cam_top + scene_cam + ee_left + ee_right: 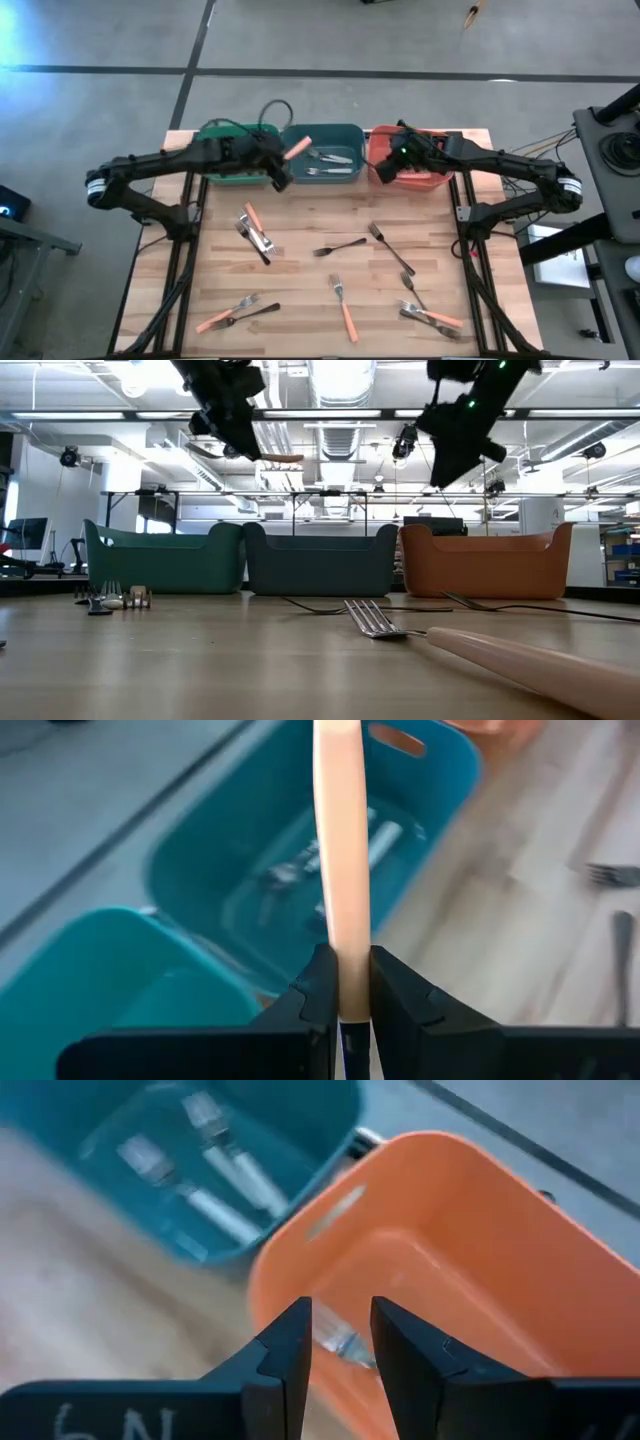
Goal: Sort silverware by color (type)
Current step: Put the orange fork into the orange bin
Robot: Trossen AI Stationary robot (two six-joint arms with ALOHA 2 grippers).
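While the left tool (345, 982) hung above the near rim of the blue bin (322, 156), its fingers were pressed narrow on an orange-pink-handled utensil (298, 148); the handle stuck forward from between the fingers, pointing over the blue bin, and in the low view it showed level, high above the bins; which end the fingers gripped could not be told. The right tool (340, 1342) hovered over the orange bin (412, 165) with its fingers a small gap apart and nothing between them; through that gap a pale, glinting thing showed on the orange bin's floor, too blurred to name. White marks, perhaps "6N", stood on the right tool's body in its wrist view, only partly readable.

Silver utensils (334, 160) lay inside the blue bin, just beneath and beyond the held handle; the green bin (225, 160) stood beside it under the left arm. The rest of the silverware lay scattered on the tabletop (300, 290), well apart from both tools: a black fork (340, 247) near the middle; an orange-handled fork (344, 307) nearer the front edge; a cluster of forks (428, 315) at the right front; another pair (238, 311) at the left front; a small group (255, 232) below the left tool.
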